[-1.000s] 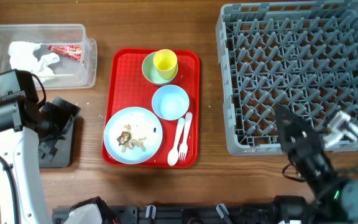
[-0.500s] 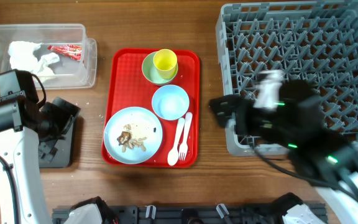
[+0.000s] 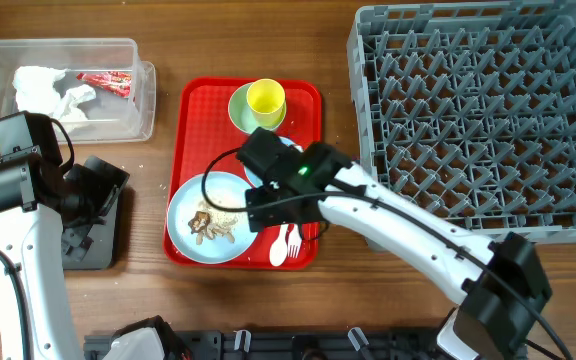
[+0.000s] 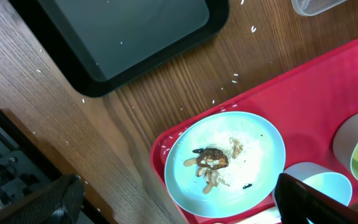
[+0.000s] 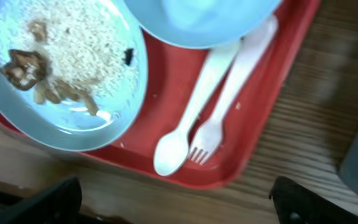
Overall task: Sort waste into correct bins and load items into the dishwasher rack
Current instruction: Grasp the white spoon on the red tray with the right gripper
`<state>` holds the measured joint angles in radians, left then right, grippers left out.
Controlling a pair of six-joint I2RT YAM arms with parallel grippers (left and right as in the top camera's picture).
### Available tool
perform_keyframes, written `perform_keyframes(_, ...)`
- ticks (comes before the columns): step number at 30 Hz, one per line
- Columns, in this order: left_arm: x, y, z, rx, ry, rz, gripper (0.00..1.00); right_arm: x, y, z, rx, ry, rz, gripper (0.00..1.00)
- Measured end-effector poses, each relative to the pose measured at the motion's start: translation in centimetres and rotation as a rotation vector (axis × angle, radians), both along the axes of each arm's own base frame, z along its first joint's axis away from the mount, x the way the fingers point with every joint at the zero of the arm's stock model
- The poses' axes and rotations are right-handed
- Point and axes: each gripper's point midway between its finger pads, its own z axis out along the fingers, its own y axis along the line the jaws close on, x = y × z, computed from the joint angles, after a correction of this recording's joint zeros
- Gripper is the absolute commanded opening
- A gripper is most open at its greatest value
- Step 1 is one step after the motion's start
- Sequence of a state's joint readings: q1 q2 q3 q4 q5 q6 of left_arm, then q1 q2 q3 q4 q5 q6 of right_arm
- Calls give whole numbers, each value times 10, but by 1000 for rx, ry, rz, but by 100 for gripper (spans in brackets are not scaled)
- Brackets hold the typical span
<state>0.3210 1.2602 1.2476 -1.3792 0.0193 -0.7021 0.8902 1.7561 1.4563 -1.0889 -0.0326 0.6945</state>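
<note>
The light blue plate [image 3: 218,190] with brown food scraps [image 3: 211,225] lies on the red tray [image 3: 193,130]. My right gripper [image 3: 268,205] hangs open over it and hides most of the blue bowl [image 5: 197,18]. White spoon [image 5: 191,112] and fork [image 5: 229,102] lie just ahead of its empty fingers. The yellow cup [image 3: 266,98] sits in the green bowl [image 3: 240,110]. Napkins [image 3: 48,90] and a red wrapper [image 3: 105,83] lie in the clear tub [image 3: 143,100]. My left gripper [image 3: 108,185] is open above the black tray [image 4: 123,37], facing the plate [image 4: 253,155].
The grey dishwasher rack [image 3: 488,120] fills the right side of the table with nothing in it. My right arm stretches diagonally from the front right across the tray's right edge. White crumbs dot the wood between the black tray and the red tray.
My right arm has swung left from in front of the rack to above the red tray, now covering the blue bowl. The left arm has not moved.
</note>
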Motion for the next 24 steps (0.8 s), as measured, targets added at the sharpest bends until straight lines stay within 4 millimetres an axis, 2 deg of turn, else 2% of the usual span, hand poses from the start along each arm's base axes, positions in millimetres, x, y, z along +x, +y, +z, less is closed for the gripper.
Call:
perform_keyframes(7,0,0,0,0,1,0,100,12,8,-16,-15,-27,-7,100)
perform_keyframes(14,0,0,0,0,0,0,100,8,8,-66,-105,73,-46,99)
perform_keyframes(16,0,0,0,0,0,0,100,6,6,-77,-131,97,-71,85)
perform_keyframes(19,0,0,0,0,0,0,100,6,5,-80,-137,106,-109,51)
perform_keyframes(21,0,0,0,0,0,0,100,6,5,-80,-136,108,-128,43)
perform_keyframes(24,0,0,0,0,0,0,100,6,5,-80,-136,110,-153,42)
